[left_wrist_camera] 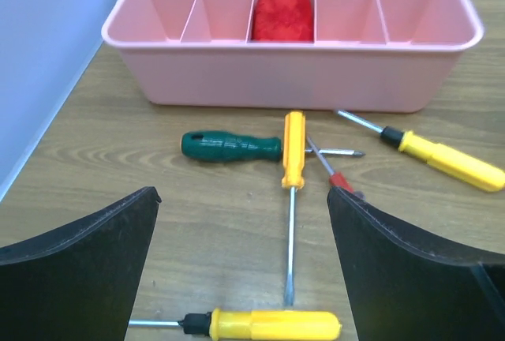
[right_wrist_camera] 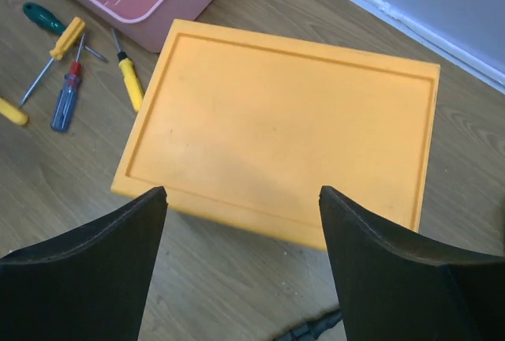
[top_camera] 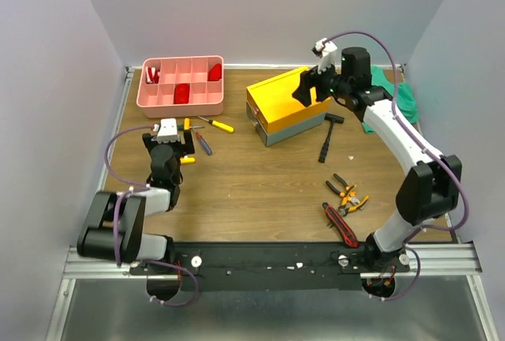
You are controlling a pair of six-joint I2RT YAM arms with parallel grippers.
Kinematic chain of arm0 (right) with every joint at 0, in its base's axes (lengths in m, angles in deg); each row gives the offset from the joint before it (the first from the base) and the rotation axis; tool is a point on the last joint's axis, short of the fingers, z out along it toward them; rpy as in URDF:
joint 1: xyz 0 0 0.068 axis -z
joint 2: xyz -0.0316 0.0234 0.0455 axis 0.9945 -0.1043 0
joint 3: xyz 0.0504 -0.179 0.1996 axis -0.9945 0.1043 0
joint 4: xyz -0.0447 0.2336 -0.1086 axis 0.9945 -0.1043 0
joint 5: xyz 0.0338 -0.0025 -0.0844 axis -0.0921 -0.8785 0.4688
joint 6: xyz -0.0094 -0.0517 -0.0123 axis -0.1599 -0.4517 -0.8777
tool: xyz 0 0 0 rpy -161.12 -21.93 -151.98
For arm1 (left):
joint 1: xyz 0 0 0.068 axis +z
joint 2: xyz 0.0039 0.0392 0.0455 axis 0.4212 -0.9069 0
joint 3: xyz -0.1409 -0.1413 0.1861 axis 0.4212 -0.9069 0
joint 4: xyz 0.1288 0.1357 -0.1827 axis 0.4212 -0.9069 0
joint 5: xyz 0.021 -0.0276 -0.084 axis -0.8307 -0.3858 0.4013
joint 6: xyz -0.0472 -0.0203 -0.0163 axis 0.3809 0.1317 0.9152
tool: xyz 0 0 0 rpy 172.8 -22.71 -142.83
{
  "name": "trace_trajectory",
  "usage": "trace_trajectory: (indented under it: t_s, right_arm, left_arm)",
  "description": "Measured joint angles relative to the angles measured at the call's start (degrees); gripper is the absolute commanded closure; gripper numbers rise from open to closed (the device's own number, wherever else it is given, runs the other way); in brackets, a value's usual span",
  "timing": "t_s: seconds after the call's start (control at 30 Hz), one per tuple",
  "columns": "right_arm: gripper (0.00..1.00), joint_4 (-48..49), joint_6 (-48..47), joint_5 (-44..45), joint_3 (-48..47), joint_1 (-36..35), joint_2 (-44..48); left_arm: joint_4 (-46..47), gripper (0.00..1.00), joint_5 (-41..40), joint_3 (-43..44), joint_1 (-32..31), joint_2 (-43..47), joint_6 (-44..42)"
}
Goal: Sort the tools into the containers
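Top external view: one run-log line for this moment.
left gripper open above slim yellow-handled screwdriver | right gripper open above yellow lid of rectangular grey toolbox

left arm [top_camera: 162, 179] folded low and close to its base, forearm directed forward. left end effector [left_wrist_camera: 241, 192] nearly level, fingers spread wide, gripping nothing. right arm [top_camera: 394, 132] stretched far forward, elbow bent, wrist raised. right end effector [right_wrist_camera: 242, 191] tilted downward, fingers likewise parted and unloaded.

Wide-apart jaws over yellow lid [right_wrist_camera: 284, 132], screwdrivers [right_wrist_camera: 130, 82] and pink tray [right_wrist_camera: 170, 19] at upper left.
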Motion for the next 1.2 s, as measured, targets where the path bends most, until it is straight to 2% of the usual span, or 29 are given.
trace_trajectory:
  t_s: [0.1, 0.23, 0.27, 0.37, 0.47, 0.53, 0.67, 0.77, 0.93, 1.2]
  right_arm:
    - [0.20, 1.6, 2.6, 0.8, -3.7, -0.9, -4.3]
    - [0.17, 3.1, 4.0, 3.0, -6.6, -0.9, -8.1]
    - [0.17, 3.4, 4.1, 4.0, -7.4, -0.9, -9.3]
    - [0.23, 3.6, 3.8, 6.8, -8.8, -0.9, -12.4]
    - [0.32, 3.5, 2.8, 8.9, -9.0, -0.9, -14.6]
    - [0.40, 3.4, 2.2, 10.4, -9.0, -0.9, -15.9]
    - [0.44, 3.5, 0.6, 13.0, -8.4, -0.9, -16.6]
    - [0.44, 3.7, -0.3, 14.6, -6.9, -0.8, -16.3]
    - [0.44, 5.4, -1.5, 16.3, -2.5, 0.3, -13.4]
    - [0.43, 7.0, -3.1, 17.0, 5.6, 3.8, -6.9]
  left_arm:
    - [-11.4, 0.01, 1.8, 5.2, -0.2, 7.2, -0.2]
    - [-24.1, 0.01, 10.4, 19.6, -0.8, 11.4, 1.6]
    - [-30.6, 0.01, 13.2, 25.5, -0.8, 10.8, 3.0]
    - [-47.9, 0.01, 22.1, 44.8, -0.8, 4.2, 5.9]
    - [-60.2, 0.01, 29.7, 63.9, -0.8, -6.3, 10.4]
    - [-64.6, 0.03, 32.4, 69.1, -1.0, -11.3, 13.4]
    - [-71.7, 0.06, 34.7, 72.3, -2.5, -18.5, 18.8]
    - [-76.5, 0.09, 34.5, 73.1, -6.2, -23.0, 21.7]
    - [-79.3, 0.12, 33.8, 71.9, -10.5, -24.0, 26.1]
    - [-79.3, 0.17, 30.3, 70.4, -11.8, -24.3, 30.0]
